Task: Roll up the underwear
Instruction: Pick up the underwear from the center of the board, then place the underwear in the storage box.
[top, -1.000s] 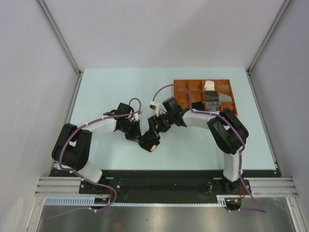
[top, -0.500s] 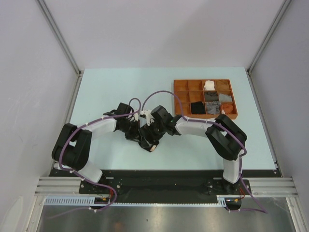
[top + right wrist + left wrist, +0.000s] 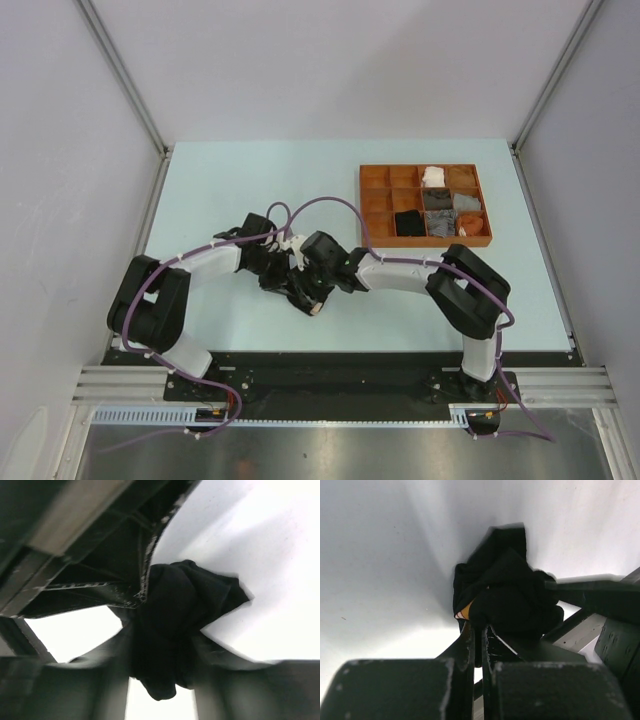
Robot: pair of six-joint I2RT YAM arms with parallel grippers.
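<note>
Underwear [image 3: 505, 592] now sits between right fingers [image 3: 92, 685], newly arrived.

My table [image 3: 220, 190] is a pale mint-green slab, matte and plain. A brown compartmented tray [image 3: 362, 200] sits flat on it toward the far right corner. Near-left of the tray and well apart from it, a crumpled bundle of black underwear [image 3: 505, 595] is held in my left gripper, a small orange-beige patch showing at one edge.

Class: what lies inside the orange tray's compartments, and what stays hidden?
Inside the tray: a white bundle, a black bundle and several grey bundles. Their undersides and the compartment floors beneath them are covered.
</note>
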